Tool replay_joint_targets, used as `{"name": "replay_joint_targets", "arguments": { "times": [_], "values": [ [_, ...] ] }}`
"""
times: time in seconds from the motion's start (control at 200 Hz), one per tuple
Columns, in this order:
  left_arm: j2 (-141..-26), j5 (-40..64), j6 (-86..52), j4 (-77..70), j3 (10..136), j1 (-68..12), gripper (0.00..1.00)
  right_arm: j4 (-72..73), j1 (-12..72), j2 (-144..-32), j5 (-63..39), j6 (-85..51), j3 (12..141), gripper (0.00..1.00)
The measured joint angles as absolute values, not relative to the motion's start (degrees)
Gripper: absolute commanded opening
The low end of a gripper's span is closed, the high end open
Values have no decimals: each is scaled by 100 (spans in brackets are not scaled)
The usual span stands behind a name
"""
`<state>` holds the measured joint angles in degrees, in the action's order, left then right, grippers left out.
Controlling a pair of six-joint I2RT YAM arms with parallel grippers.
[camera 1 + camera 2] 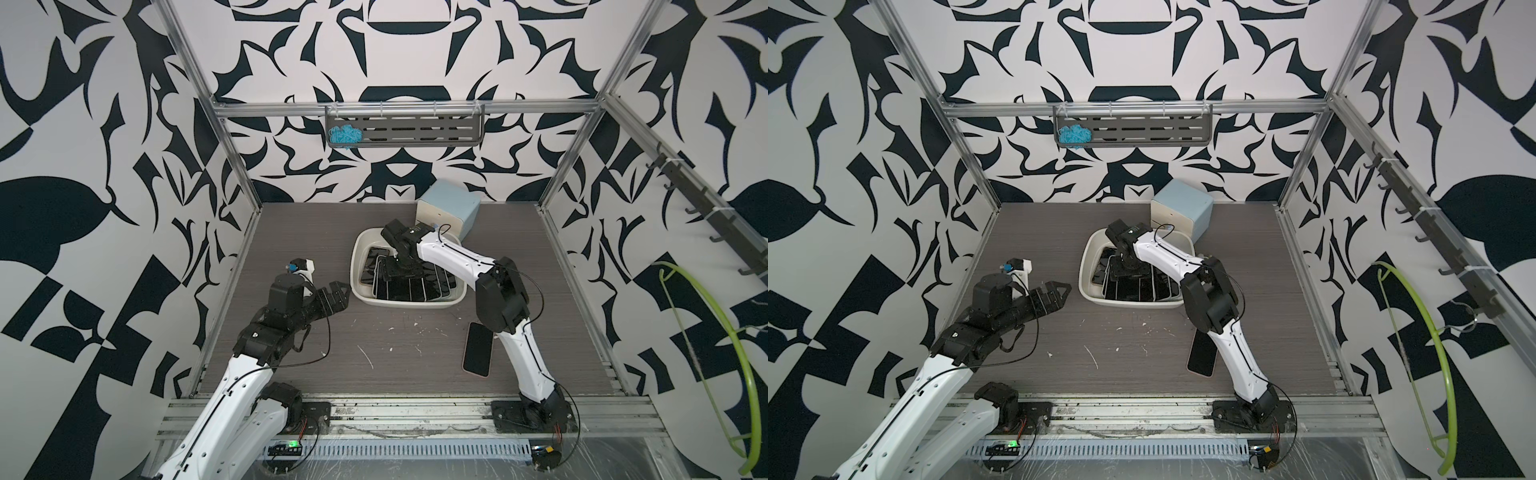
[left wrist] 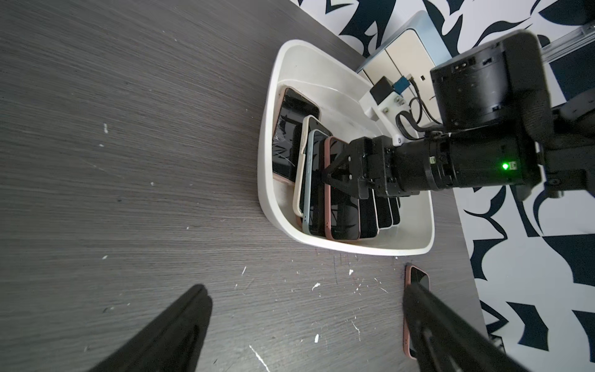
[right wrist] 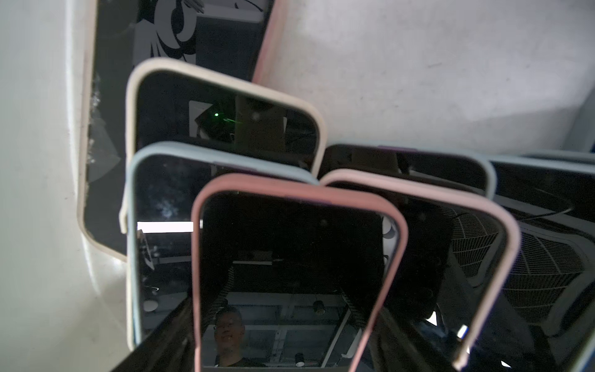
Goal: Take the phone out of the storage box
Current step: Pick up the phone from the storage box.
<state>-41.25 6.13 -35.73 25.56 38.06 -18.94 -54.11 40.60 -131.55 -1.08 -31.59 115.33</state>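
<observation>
R end effector (image 2: 325, 175) down in storage box (image 2: 262, 154), astride pink-cased phone (image 3: 296, 257), seen only by wrist cams; grip can't tell. L end effector (image 2: 306, 290) spread wide.

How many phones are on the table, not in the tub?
1. The pink-cased phone lies screen up near the table's front, beside the right arm. The arm might hide another.

Box (image 2: 325, 96): 1. Phones (image 2: 341, 222) in it: at least 7, overlapping; exact no. unclear, arm covers some. Phone (image 1: 478, 349) on surface (image 1: 395, 345): 1. Cabinet (image 1: 451, 197): 1. Claws: 2, i.e. left claw (image 1: 338, 295), right claw (image 2: 328, 175). Blue yarn (image 1: 344, 136): 1 bundle.
</observation>
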Motion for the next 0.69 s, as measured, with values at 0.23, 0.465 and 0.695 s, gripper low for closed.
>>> {"name": "replay_joint_targets", "arguments": {
  "times": [0.23,0.465,0.695],
  "values": [
    [-3691,528,-3562,2530,3774,-1894,100,-5623,4075,-13163,148,-3155,11631,64],
    [-3627,764,-3529,2329,3472,-1894,100,-5651,4084,-13161,285,-3153,11699,62],
    [-3632,1271,-3444,1813,3153,-1894,100,-5664,4086,-13045,414,-3153,11712,61]
  ]
}}
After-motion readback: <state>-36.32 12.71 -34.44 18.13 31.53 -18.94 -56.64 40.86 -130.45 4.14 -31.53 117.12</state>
